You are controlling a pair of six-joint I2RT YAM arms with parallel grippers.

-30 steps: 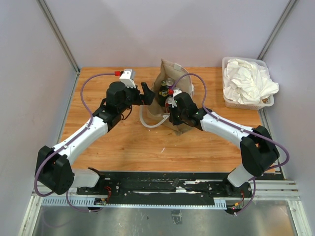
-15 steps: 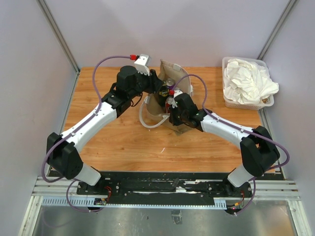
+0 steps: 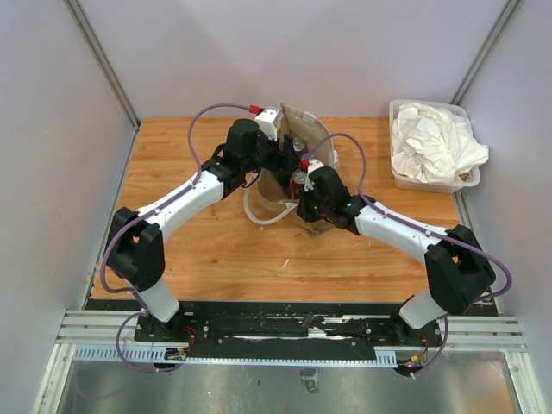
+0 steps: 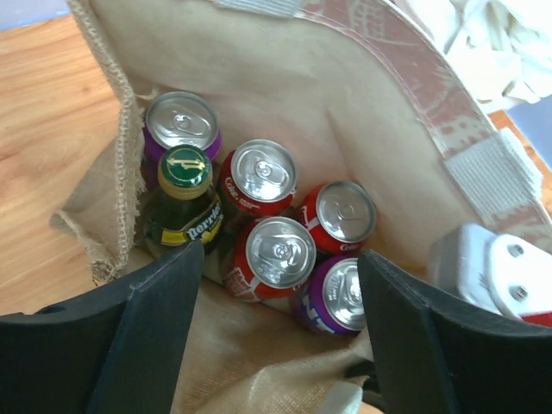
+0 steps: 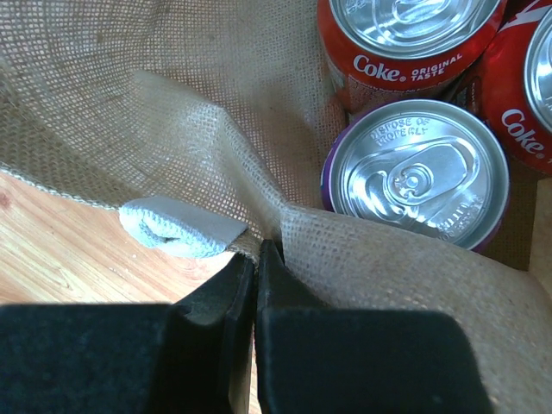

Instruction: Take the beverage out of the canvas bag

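The tan canvas bag (image 3: 309,136) stands open at the table's back middle. In the left wrist view it (image 4: 345,103) holds three red Coke cans (image 4: 280,253), two purple cans (image 4: 338,296) and a green Perrier bottle (image 4: 183,200), all upright. My left gripper (image 3: 287,160) hangs over the bag's mouth, open and empty (image 4: 280,336), with its jaws either side of the nearest red and purple cans, above them. My right gripper (image 3: 304,203) is shut on the bag's near rim (image 5: 256,252), beside a purple can (image 5: 418,172) and a white handle patch (image 5: 177,228).
A clear bin of white cloth (image 3: 431,142) stands at the back right corner. The bag's white loop handle (image 3: 259,213) lies on the wood to the bag's left. Grey walls close in the table on three sides.
My left arm has swung right and forward, from beside the bag to over its mouth. My right gripper has kept its hold on the rim.
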